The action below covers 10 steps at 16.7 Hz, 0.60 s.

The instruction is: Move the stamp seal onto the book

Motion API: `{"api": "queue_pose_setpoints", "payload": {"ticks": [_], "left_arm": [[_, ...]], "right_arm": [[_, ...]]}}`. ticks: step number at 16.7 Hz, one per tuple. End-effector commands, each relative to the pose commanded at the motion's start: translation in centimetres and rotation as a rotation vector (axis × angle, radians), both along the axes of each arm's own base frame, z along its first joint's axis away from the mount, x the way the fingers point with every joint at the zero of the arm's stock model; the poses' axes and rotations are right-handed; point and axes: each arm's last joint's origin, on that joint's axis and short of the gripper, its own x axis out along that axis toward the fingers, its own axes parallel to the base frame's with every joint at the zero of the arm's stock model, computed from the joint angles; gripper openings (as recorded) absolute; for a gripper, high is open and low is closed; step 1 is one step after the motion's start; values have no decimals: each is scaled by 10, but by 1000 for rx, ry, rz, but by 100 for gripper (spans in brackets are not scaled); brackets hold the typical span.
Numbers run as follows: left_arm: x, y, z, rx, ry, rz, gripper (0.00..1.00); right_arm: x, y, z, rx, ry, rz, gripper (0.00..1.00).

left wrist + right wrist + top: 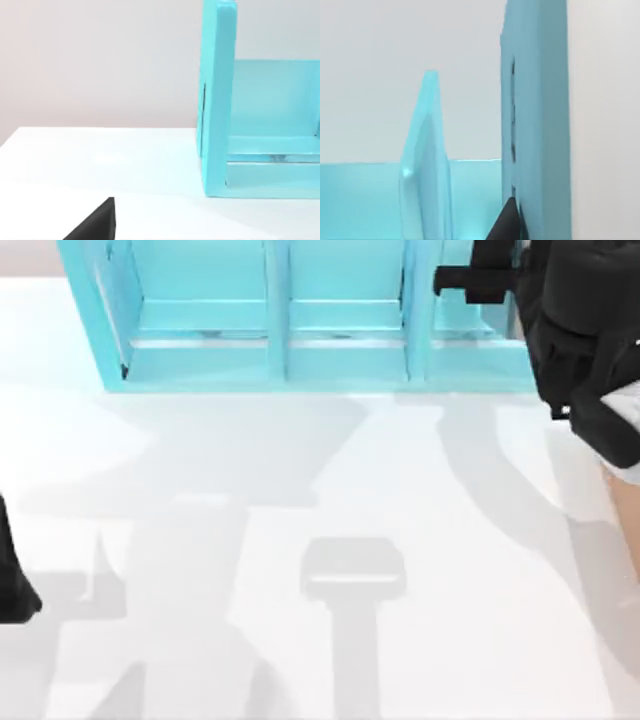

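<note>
Lighting is bright and even. Soft grey shadows of both arms fall across the white table (300,660) in the top view. The turquoise shelf unit (280,350) shows faint glare. Edges appear mildly soft throughout.

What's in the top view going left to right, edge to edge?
Black left arm at the left edge → light turquoise shelf unit with compartments along the far side → black right arm at the top right corner → tan patch at the right edge, below that arm.
</note>
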Motion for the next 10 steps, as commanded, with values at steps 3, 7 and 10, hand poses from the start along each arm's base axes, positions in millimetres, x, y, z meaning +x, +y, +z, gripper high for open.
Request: {"api": "queue_pose_setpoints", "payload": {"ticks": [3,7,10], "left_arm": [[0,0,0,0,0,0,100],[0,0,0,0,0,0,100],[0,0,0,0,0,0,100]], "right_arm": [[-49,-7,31,9,-1,5,0],[-86,-13,41,4,20,10,0],[-90,-14,41,2,23,10,0]]}}
